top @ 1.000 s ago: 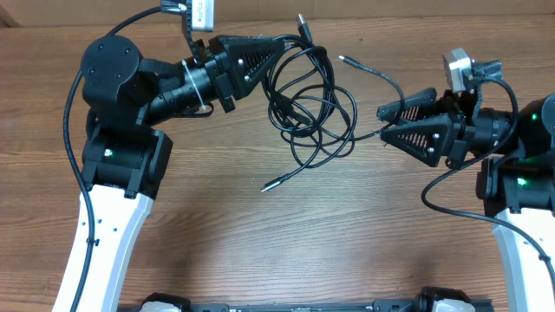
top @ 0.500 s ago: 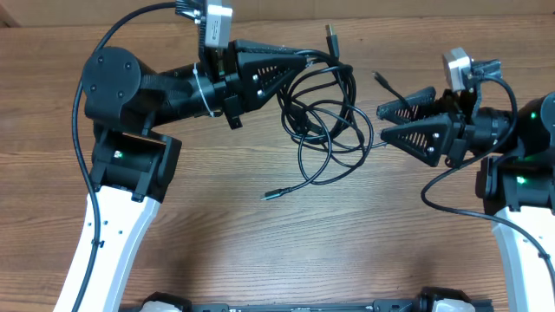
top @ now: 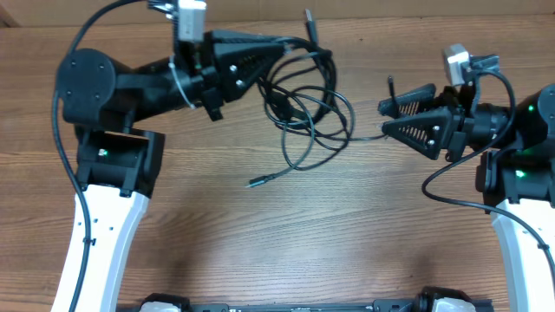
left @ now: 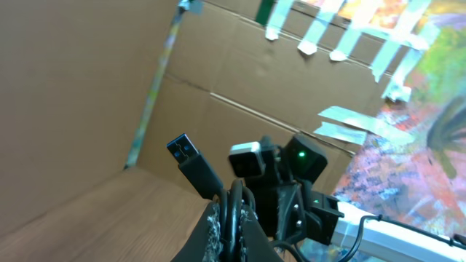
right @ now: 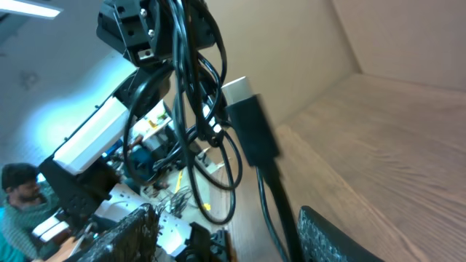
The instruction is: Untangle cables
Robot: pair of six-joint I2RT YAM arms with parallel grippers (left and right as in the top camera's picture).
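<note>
The cables (top: 305, 108) are a tangle of thin black loops hanging over the wooden table (top: 217, 225). My left gripper (top: 282, 48) is shut on several strands at the top of the tangle. In the left wrist view the strands (left: 237, 207) are pinched between the fingers, and a USB plug (left: 192, 163) sticks up just past them. One loose plug end (top: 257, 182) hangs over the table. My right gripper (top: 384, 119) stands open at the tangle's right side. In the right wrist view a cable with a black plug (right: 251, 131) runs through the gap without being pinched.
Cardboard walls (left: 109, 87) stand behind the table. Thick black cables (top: 447, 178) run along the robot arms. The right arm's camera (top: 458, 62) sits close above its gripper.
The left gripper swung right and has now come back left and toward the rear, carrying the tangle along. The loose plug end swung left in the air. The right gripper barely moved.
</note>
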